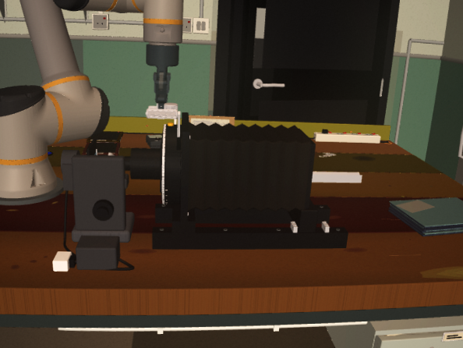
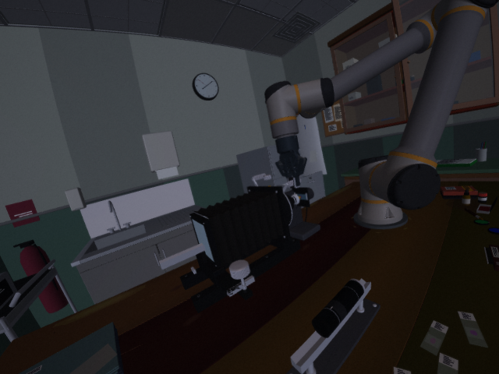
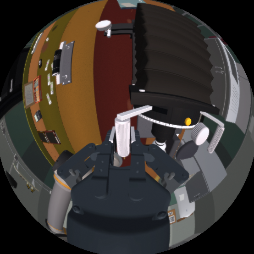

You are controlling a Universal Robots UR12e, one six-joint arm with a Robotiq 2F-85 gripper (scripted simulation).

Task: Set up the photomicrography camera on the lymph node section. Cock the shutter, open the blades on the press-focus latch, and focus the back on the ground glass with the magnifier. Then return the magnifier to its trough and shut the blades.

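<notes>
I hold the white ribbed grip of the shutter's cocking lever (image 3: 122, 137) in my closed gripper (image 3: 122, 142), just above the shutter ring at the front of the black bellows camera (image 1: 245, 175). The lever's flat arm (image 3: 135, 112) runs back to the shutter ring, where an orange button (image 3: 188, 121) sits. A second ribbed lever (image 3: 214, 137) and a round white knob (image 3: 201, 135) stand on the ring's other side. The microscope body (image 1: 99, 195) stands in front of the lens tube. The black magnifier (image 2: 337, 308) lies in its grey trough at the bench's near end. A white focus knob (image 2: 239, 269) sticks out beside the camera's rail.
Behind the camera a dark door (image 1: 308, 58) and a green wall close off the room. A white power strip (image 1: 347, 137) and a white strip (image 1: 337, 177) lie on the bench beyond the bellows. Stacked folders (image 1: 428, 214) sit at the right edge, a black adapter (image 1: 97, 253) by the microscope.
</notes>
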